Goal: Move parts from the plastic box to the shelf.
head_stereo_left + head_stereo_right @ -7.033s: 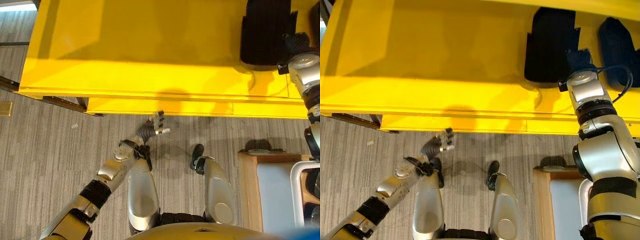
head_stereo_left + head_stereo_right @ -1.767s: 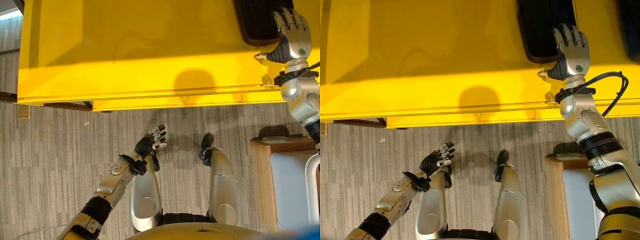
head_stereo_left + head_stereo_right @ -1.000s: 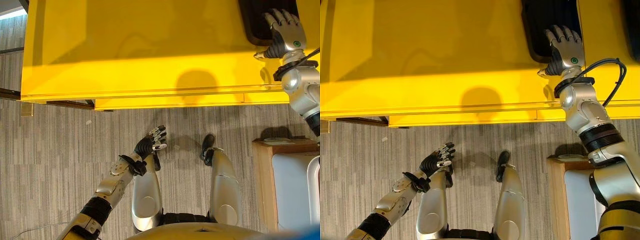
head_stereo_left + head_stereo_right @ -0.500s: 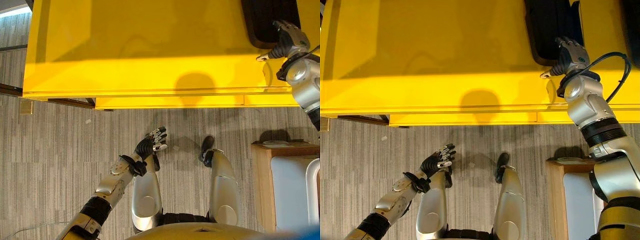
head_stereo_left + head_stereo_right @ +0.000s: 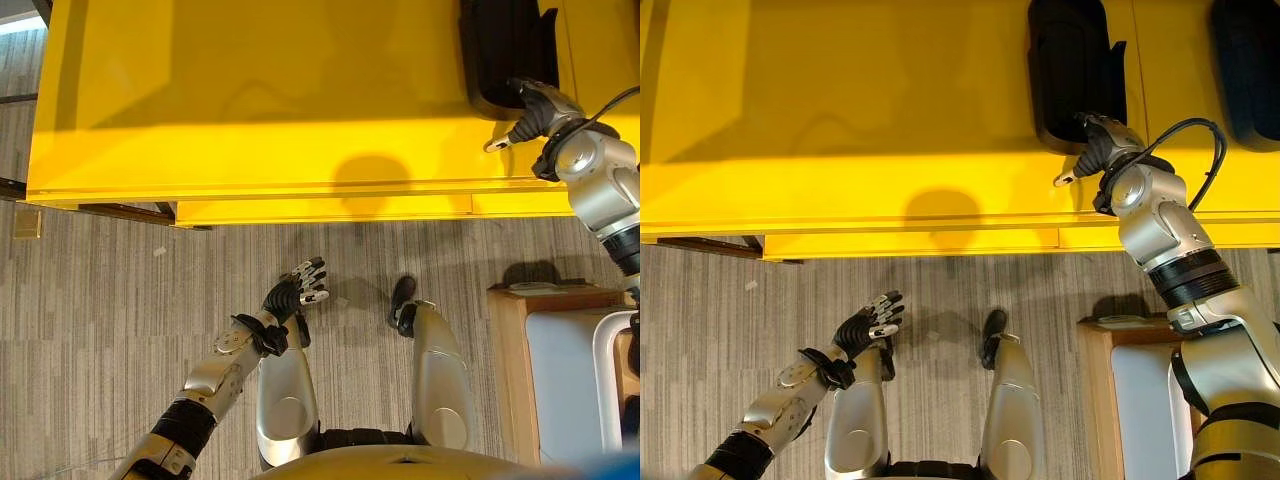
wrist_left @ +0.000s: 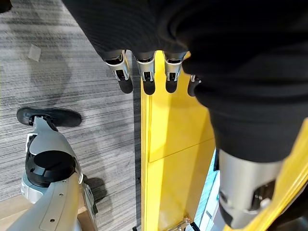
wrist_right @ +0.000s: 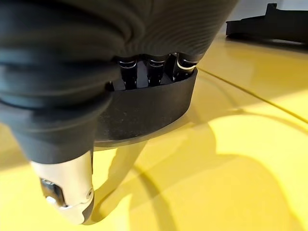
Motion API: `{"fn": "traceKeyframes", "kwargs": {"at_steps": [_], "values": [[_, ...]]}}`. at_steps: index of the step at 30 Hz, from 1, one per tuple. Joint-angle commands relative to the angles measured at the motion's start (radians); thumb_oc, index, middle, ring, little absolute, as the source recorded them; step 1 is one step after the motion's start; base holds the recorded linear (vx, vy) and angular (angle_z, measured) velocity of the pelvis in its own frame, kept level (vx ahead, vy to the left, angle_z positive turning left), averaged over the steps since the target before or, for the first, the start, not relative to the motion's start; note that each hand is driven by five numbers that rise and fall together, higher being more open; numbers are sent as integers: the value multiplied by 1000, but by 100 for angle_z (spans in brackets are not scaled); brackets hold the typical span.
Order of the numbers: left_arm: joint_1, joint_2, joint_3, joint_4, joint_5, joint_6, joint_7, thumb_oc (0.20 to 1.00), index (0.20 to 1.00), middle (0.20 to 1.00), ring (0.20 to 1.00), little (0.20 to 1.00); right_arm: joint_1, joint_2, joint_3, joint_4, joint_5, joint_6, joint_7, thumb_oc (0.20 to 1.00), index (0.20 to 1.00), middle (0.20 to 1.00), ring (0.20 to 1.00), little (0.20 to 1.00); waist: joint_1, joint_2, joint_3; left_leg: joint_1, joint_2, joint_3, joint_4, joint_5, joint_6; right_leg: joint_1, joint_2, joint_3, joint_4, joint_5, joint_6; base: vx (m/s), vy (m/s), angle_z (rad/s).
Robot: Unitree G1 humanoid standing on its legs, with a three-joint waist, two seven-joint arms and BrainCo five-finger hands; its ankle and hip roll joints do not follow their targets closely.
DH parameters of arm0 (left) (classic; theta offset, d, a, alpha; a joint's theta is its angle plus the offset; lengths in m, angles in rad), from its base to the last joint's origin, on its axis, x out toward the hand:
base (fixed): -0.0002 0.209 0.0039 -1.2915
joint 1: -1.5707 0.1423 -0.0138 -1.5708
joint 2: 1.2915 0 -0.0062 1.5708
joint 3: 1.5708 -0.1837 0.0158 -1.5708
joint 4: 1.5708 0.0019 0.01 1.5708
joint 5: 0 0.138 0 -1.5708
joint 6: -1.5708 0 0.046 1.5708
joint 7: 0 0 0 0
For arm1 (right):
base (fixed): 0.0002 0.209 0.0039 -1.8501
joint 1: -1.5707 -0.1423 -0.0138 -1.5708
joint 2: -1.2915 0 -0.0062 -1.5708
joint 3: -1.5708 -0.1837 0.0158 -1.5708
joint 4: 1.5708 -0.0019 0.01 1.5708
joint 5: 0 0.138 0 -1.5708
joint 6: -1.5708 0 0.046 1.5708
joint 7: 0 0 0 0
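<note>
The left robot hand (image 5: 297, 287) hangs low over the floor (image 5: 90, 300), fingers relaxed and empty, well apart from the yellow shelf (image 5: 260, 100). Further right, the right robot hand (image 5: 1095, 145) curls its fingers over the near edge of a black part (image 5: 1068, 60) lying on that shelf, its long axis running away from the robot; a second black part (image 5: 1245, 60) lies beyond, nothing between

the right hand (image 7: 67, 110) is down on the yellow shelf (image 7: 231, 183), its fingers (image 7: 154, 65) hooked over the near rim of a black part (image 7: 144, 113) that sits flat on the surface. the thumb (image 7: 65, 192) hangs apart, its tip close to the yellow. a second black part (image 7: 269, 26) lies well apart, farther along the shelf.
</note>
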Motion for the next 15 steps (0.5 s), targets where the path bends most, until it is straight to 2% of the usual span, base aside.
{"fn": "traceKeyframes", "kwargs": {"at_steps": [1,7,8,9,10,11,12,14,15], "values": [[76,10,11,-105,26,-20,6,1000,1000,1000,1000,1000,53,-2,26,-8,-35,7,46,1000,1000,1000,1000,1000,-1,7,7,4,-16,51,138,-136,66,60,65,22,10,-50,6,0,0,0],[73,5,4,-96,28,-29,13,1000,1000,1000,1000,1000,57,0,17,-11,-39,25,-8,1000,1000,1000,1000,1000,-3,6,7,2,-16,51,145,-142,71,59,66,25,11,-50,5,0,0,0],[70,4,0,-97,33,-30,17,1000,1000,1000,1000,1000,68,4,3,-18,-104,-12,-90,1000,1000,1000,1000,1000,-5,9,7,-1,-17,50,148,-144,72,57,65,26,15,-50,7,0,0,0],[69,0,-3,-92,32,-38,21,1000,1000,1000,1000,1000,72,2,-6,-25,-124,-17,-187,1000,1000,1000,1000,1000,-7,11,7,-4,-16,50,150,-144,73,54,65,29,18,-50,6,0,0,0],[69,0,-3,-92,32,-38,21,1000,1000,1000,1000,1000,72,2,-6,-25,-124,-17,-187,1000,1000,1000,1000,1000,-7,11,7,-4,-16,50,150,-144,73,54,65,29,18,-50,6,11,35,0],[61,-3,-6,-88,18,-43,28,1000,1000,1000,1000,1000,48,4,-10,-10,-176,-9,-286,1000,1000,1000,1000,1000,-6,15,7,-8,-21,46,157,-152,77,51,66,32,19,-53,7,4,36,-1],[55,-10,-9,-76,17,-52,28,1000,1000,1000,1000,1000,37,11,-15,5,-232,14,-332,1000,1000,1000,1000,1000,-6,19,7,-11,-21,45,160,-150,77,48,67,34,23,-53,7,4,46,-1],[45,-14,-9,-69,16,-49,25,1000,1000,1000,1000,1000,16,16,-19,45,-248,34,-391,1000,1000,1000,1000,1000,-2,25,7,-15,-25,41,163,-155,80,46,65,33,25,-54,9,-1,19,-2],[34,-17,-19,-54,13,-57,15,1000,1000,1000,1000,1000,-21,14,-23,118,-270,-5,-493,1000,1000,1000,1000,1000,6,35,7,-18,-33,35,161,-156,81,45,62,29,25,-55,10,-2,32,-4]]}}
